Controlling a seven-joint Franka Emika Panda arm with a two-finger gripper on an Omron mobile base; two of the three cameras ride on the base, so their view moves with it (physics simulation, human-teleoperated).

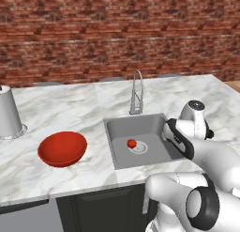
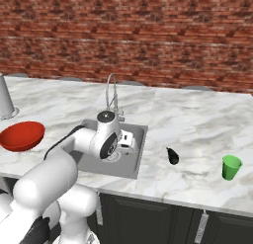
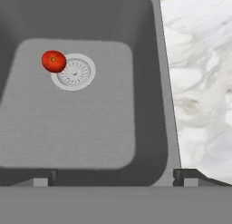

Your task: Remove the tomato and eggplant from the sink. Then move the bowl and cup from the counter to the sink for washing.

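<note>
Nearest the base, the white arm folds forward over the counter's front edge, and its gripper (image 3: 113,177) hangs above the right side of the sink (image 1: 115,127) with the jaws spread wide and nothing between them. In the hand view the two dark fingertips (image 3: 183,174) stand far apart at the bottom, one over the basin floor and one near the right rim — a stance that suits a descent onto something small.

Below and ahead of the hand, the tomato (image 3: 54,61) sits on the grey basin floor, touching the edge of the round drain (image 3: 74,72); the floor probably slopes that way, so a round thing would settle there. It lies off to one side of the gripper's line, so I judge the hand must shift toward the drain before lowering.

The eggplant (image 2: 172,156) already lies on the marble counter (image 2: 197,124) just right of the sink, which suggests half of the clearing is done and the tomato is the step in hand.

Farther right, near the front edge, the green cup (image 2: 231,167) stands upright. On the other side of the sink, the red bowl (image 1: 62,148) rests open side up, well apart from the basin — both wait for their turn. At the back, the curved faucet (image 1: 136,92) rises behind the sink, below the brick wall (image 1: 117,34).
</note>
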